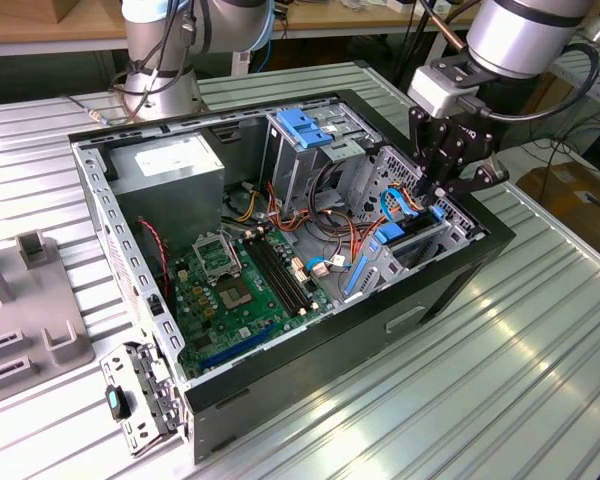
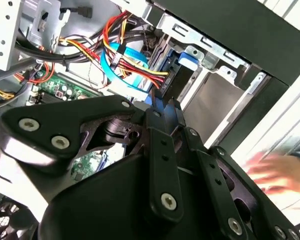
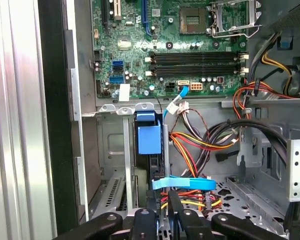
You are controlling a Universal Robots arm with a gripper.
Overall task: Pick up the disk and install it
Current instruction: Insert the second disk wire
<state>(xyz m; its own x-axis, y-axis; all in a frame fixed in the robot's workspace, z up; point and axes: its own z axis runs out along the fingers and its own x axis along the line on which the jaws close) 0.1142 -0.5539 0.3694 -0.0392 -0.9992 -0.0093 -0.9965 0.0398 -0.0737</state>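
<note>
gripper hovering over the case's drive bay, fingers drawn narrow, touching the disk standing on edge in its slot | best pressing straight down, staying square | cables crowding alongside | motherboard beyond | blurred hand nearing the surface

Bright, even light throughout; soft glare on the ribbed silver metal table; a person's hand is motion-blurred.
</note>
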